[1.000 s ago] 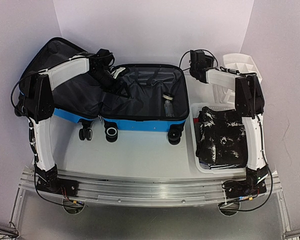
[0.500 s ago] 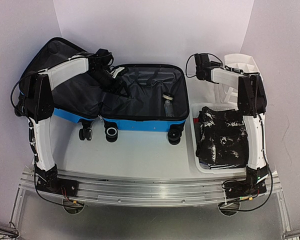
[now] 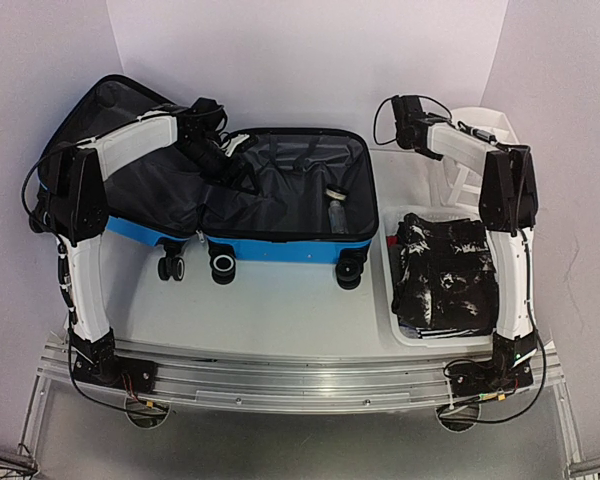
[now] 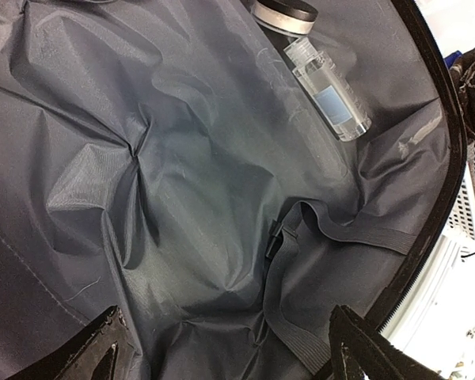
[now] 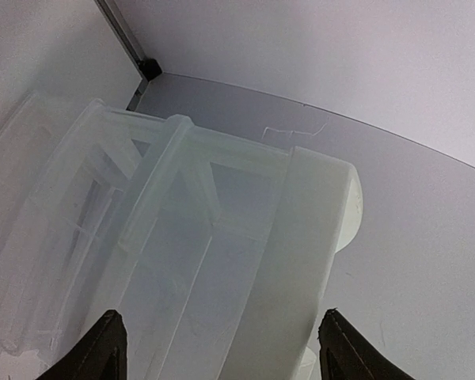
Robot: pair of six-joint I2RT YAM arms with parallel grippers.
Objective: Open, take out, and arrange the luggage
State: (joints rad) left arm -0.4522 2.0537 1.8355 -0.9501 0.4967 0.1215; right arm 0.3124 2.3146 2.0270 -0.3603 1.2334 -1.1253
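The luggage [image 3: 280,247] lay open in the middle and left of the top view, with its blue wall and wheels facing the bottom of the frame. My left fingers [image 3: 235,168] were inside it, just over the grey lining. They were spread wide and had nothing in them. In the left wrist view a clear bottle [image 4: 328,99] lay on the lining toward the upper right, away from my fingertips. It slanted from upper left down to lower right. A little jar [image 4: 283,12] sat just past its cap, at the top edge. In the top view both things were close to the right wall of the luggage. My right fingers [image 3: 400,118] were outside the luggage in the upper right of the top view, near the white organizer [image 5: 222,229]. They were spread too and held nothing. So I think my left arm was the nearer one to the bottle. I would have to reach across the lining and turn to close across its thin side.
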